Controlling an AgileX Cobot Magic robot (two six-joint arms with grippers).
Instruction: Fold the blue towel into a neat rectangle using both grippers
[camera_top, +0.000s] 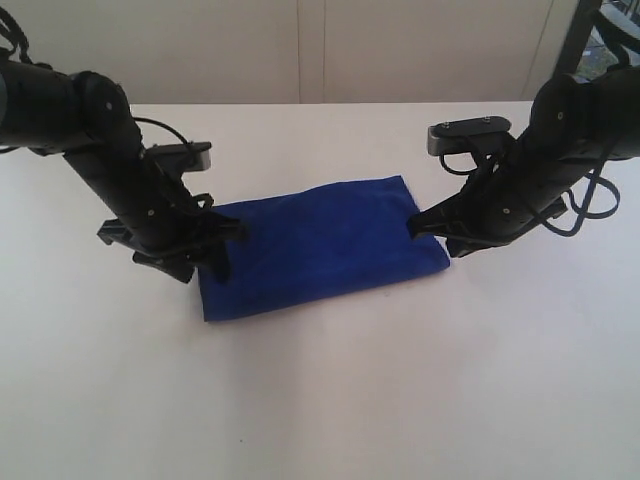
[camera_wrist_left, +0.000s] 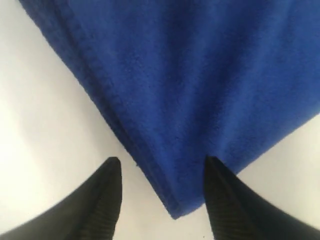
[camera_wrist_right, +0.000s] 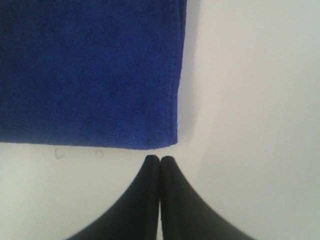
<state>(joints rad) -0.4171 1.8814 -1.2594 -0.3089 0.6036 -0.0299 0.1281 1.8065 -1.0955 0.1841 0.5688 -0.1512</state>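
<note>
**Blue towel lies folded flat on the table between your two grippers**

The blue towel (camera_top: 320, 245) sits near the middle of the white table (camera_top: 320, 400) and looks already doubled into a rough rectangle; the left wrist view shows stacked hems at one corner. Treat it as light, soft and limp. It will likely sag from wherever you pinch it, and the plush layers may slide apart. Your best hold is probably at a corner, close to the hem, taking every layer in one bite. Your left gripper (camera_wrist_left: 162, 160) stands open with its jaws either side of such a corner, gripping nothing. Your right gripper (camera_wrist_right: 159, 159) is closed and empty, with its tips just off a corner at the towel's other end, over bare table.
</note>
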